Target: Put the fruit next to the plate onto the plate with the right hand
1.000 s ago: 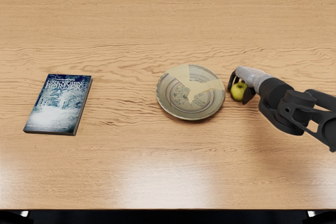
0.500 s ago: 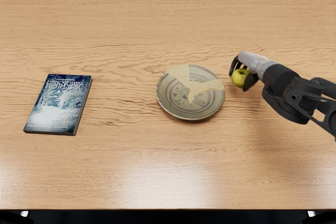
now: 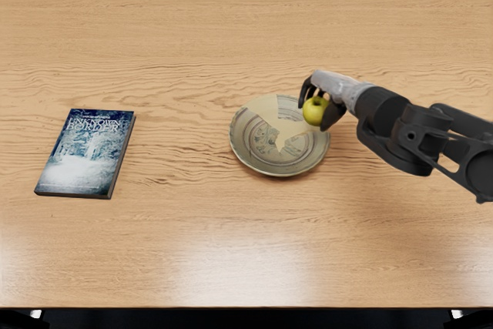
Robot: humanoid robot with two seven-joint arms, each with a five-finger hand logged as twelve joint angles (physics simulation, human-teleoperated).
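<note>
Head view: apple (image 3: pixel 313 110) perhaps above plate (image 3: pixel 248 152)

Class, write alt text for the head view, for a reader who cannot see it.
The robot's right hand, reaching in from the right, holds a green apple over the right edge of a round plate on a wooden table. A book lies flat to the left, apart from the plate.
</note>
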